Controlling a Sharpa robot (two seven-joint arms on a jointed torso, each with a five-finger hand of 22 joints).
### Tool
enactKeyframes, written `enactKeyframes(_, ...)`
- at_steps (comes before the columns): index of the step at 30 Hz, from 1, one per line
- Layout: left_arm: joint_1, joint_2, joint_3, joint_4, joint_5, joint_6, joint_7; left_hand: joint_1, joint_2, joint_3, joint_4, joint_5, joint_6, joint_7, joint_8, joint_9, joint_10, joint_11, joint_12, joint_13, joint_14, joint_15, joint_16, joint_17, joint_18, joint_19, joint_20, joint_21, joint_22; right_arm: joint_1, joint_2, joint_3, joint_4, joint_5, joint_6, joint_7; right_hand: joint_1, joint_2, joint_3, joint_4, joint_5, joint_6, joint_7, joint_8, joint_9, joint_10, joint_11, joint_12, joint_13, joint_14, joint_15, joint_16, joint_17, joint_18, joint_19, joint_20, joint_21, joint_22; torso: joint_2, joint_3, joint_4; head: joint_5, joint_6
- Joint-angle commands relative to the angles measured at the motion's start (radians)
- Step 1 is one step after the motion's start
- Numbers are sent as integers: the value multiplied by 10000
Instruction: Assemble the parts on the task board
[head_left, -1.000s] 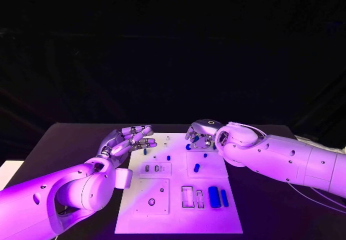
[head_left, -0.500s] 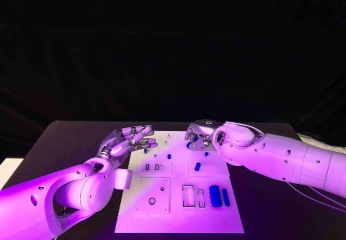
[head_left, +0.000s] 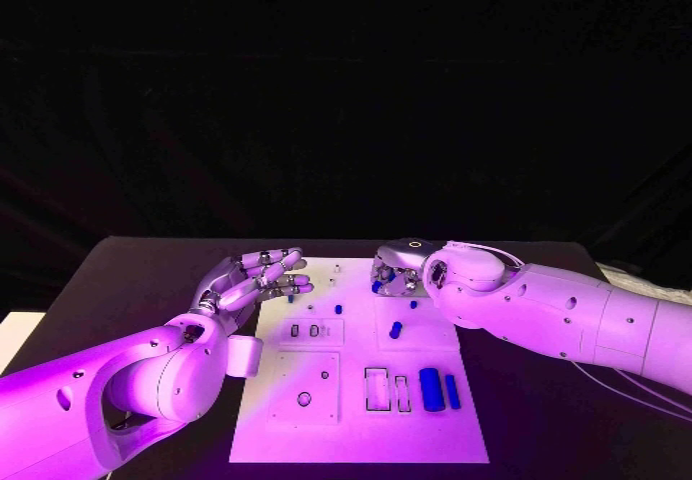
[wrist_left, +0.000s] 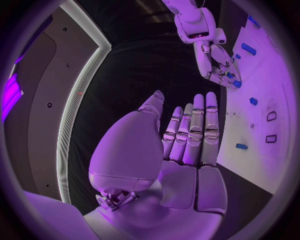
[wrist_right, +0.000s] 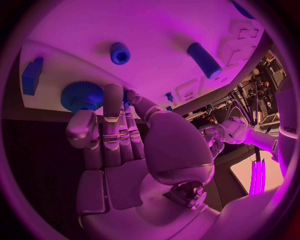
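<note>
At the far edge of the white rectangular task board (head_left: 361, 400), a small blue part beside the toothed gear is between the right hand's (head_left: 397, 275) thumb and curled fingers, seemingly for seating, though a grip cannot be told, while the left hand (head_left: 260, 282) is held spread and empty beside the board's far left corner, apparently in reserve.

Parts (head_left: 427, 387) on task board (head_left: 361, 440)

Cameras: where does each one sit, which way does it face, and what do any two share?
Head view: on the robot's head, looking down at the task board; both arms come in, left hand and right hand.
Left wrist view: behind the left hand, facing across the board.
Right wrist view: behind the right hand, facing the board close up.
Shared: the left wrist and head views both show the right hand at the board.
</note>
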Motion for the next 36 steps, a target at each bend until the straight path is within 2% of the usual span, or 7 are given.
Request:
enactKeyframes(1,17,13,11,14,-6,232,2,3,121,7,-42,-61,82,19,-51,7,67,14,-45,8,33,4,-52,8,104,89,3,66,14,-16,16,-10,23,-251,-47,-80,173,197,204,-14,-205,217,-41,92,83,197,-41,74,28,128,-88,337,309,-133,170,-8,221,321,23,-4,6,-5,-20)
enactKeyframes(4,17,7,11,15,-6,242,-12,3,121,7,-42,-61,82,19,-51,7,67,14,-45,8,33,4,-52,8,104,89,3,66,14,-18,-2,-10,75,-259,-375,-42,222,243,352,14,-412,342,-65,123,120,344,-76,78,43,137,-110,594,535,-161,229,-33,358,504,36,-4,8,0,-20)
enactKeyframes(7,17,2,11,13,-6,251,-33,0,127,6,-49,-61,77,24,-59,6,60,19,-55,6,18,10,-67,14,100,87,4,62,12,-20,-42,-9,165,-137,-865,59,137,173,385,112,-561,440,-94,143,160,471,-114,67,58,154,-128,903,813,-195,303,-49,508,719,39,0,10,1,-20)
enactKeyframes(12,17,-5,11,4,-6,273,-59,1,131,6,-54,-61,73,25,-63,5,56,21,-60,5,14,12,-74,17,98,86,4,61,11,-21,-107,18,372,176,-1638,159,-18,104,342,296,-637,499,-129,146,199,554,-130,37,65,136,-140,1083,947,-208,316,-60,587,816,58,-7,31,-1,20)
enactKeyframes(16,18,-12,11,-9,-6,282,-77,5,136,8,-63,-61,68,25,-69,3,49,24,-67,4,8,14,-81,22,97,86,4,59,10,-18,-31,70,420,365,-1929,26,-143,55,294,450,-641,500,-151,126,216,567,-134,6,59,104,-140,1128,959,-209,300,-62,611,836,65,-11,41,18,53)
enactKeyframes(27,18,27,11,-15,-6,355,-103,76,206,60,-156,-52,61,15,-92,4,41,21,-96,4,2,12,-124,67,92,86,-1,49,4,-7,819,123,-451,505,-2254,-309,-230,2,273,616,-642,440,-143,62,222,509,-123,-38,35,71,-134,1230,1031,-215,292,-60,649,884,88,-27,95,36,101)
enactKeyframes(36,23,24,11,7,-6,364,-109,97,223,76,-183,-52,61,11,-97,4,42,19,-101,5,3,11,-134,80,93,88,-4,47,3,-1,1430,128,-1149,482,-2244,-544,-217,-5,295,650,-640,407,-123,32,221,459,-107,-49,22,70,-125,1296,1086,-220,297,-55,671,916,106,-23,79,77,126)
